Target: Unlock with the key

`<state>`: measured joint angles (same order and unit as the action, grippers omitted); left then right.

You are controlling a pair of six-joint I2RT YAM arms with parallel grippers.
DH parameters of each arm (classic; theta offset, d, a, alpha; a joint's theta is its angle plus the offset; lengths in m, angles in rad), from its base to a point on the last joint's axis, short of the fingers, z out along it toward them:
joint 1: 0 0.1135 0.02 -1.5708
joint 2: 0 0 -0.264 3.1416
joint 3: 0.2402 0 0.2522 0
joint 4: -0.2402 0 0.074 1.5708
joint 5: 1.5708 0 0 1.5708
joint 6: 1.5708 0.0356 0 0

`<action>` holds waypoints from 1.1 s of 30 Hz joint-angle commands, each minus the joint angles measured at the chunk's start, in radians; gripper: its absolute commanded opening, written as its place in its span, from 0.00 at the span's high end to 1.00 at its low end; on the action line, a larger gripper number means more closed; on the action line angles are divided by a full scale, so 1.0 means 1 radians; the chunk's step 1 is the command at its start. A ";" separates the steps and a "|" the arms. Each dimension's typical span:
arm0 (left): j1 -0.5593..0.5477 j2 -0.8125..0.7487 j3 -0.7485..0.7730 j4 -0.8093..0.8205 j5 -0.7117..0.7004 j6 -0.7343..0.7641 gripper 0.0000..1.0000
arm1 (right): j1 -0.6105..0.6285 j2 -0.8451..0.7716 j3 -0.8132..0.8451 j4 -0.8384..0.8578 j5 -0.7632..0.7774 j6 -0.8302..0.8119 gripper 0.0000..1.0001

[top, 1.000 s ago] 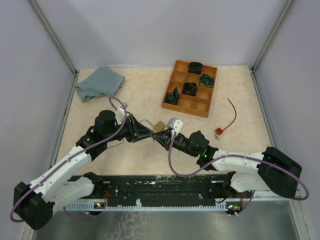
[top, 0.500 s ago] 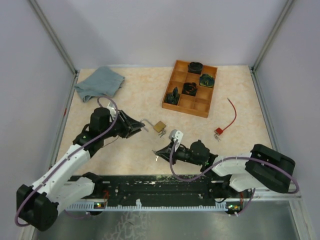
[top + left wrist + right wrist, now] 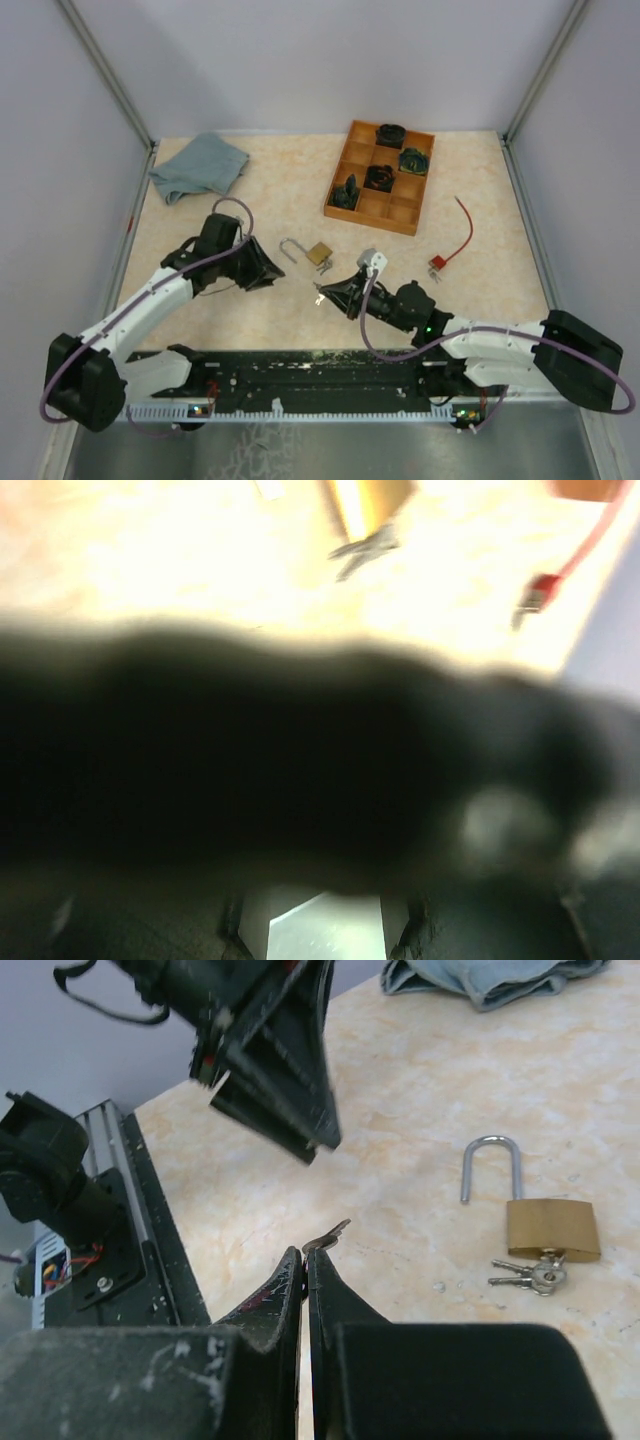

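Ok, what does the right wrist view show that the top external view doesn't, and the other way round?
Only the right wrist view gives a close look at a small silver metal piece, apparently a key, pinched in the right hand's shut tips. Only the top external view shows the wooden compartment tray holding dark parts and the red cable. Both show the brass padlock with its shackle open, its silver keys, the blue-grey cloth and the left hand.

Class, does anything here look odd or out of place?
The padlock lies with its shackle swung open, keys at its base, yet the right gripper pinches what looks like another key away from it.
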<state>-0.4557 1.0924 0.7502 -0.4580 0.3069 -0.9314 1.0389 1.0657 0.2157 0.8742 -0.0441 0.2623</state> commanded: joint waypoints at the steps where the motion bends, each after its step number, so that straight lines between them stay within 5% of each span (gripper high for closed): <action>1: 0.002 0.059 -0.019 -0.204 -0.104 0.077 1.00 | 0.007 -0.047 -0.016 -0.016 0.085 0.019 1.00; 12: -0.031 0.323 0.025 -0.233 -0.171 0.081 0.91 | 0.007 -0.031 -0.041 0.027 0.094 0.011 1.00; 19: -0.045 0.381 0.031 -0.179 -0.145 0.078 0.64 | 0.007 -0.029 -0.053 0.054 0.094 0.005 1.00; 26: -0.045 0.264 0.012 -0.184 -0.149 0.086 0.36 | -0.009 -0.047 -0.032 0.007 0.160 0.019 1.00; 33: -0.080 0.032 -0.029 -0.068 -0.099 0.169 0.32 | -0.045 -0.040 -0.038 0.088 0.213 0.155 1.00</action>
<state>-0.5034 1.2552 0.7486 -0.6296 0.1719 -0.8253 1.0100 1.0363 0.1581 0.8478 0.1120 0.3218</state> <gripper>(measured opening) 0.673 0.009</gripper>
